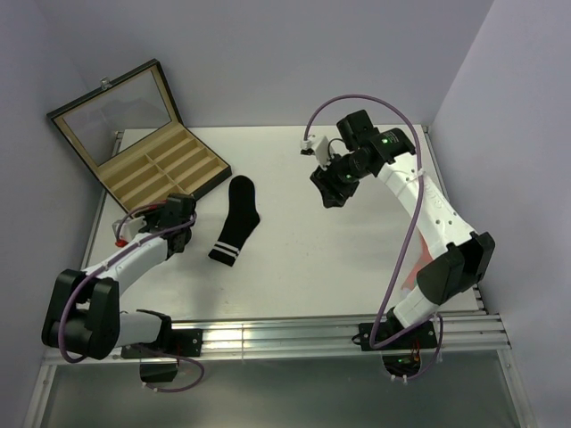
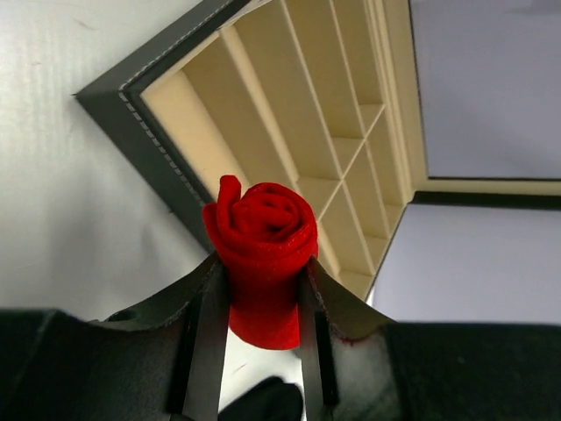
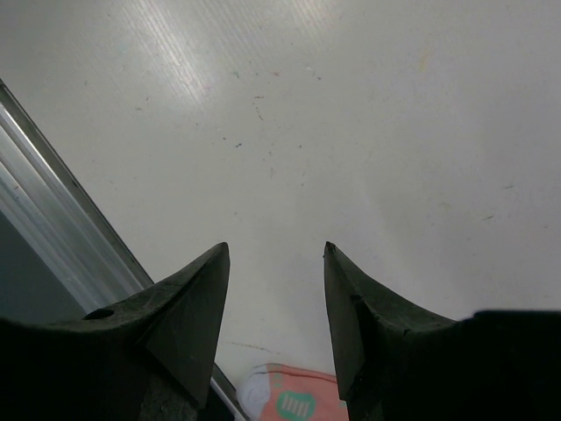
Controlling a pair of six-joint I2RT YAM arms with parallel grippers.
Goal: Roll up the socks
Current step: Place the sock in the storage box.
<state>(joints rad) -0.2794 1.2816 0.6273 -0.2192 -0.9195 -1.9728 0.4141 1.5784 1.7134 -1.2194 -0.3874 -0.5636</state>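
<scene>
Pinching the red sock [image 2: 263, 219] (rolled up) is the left claw [image 2: 261, 270].

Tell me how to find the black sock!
Look at the white table, then the open box at its far left. Just right of the box lies the black sock, flat. Only it has two white stripes; the red sock is rolled in the left gripper.

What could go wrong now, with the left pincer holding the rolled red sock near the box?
The red sock has a loose end poking from its roll, so it may unwind once the left pincer lets go. The box compartments look narrow; the roll could catch on a divider. The black sock lies flat, far from the open right pincer.
</scene>
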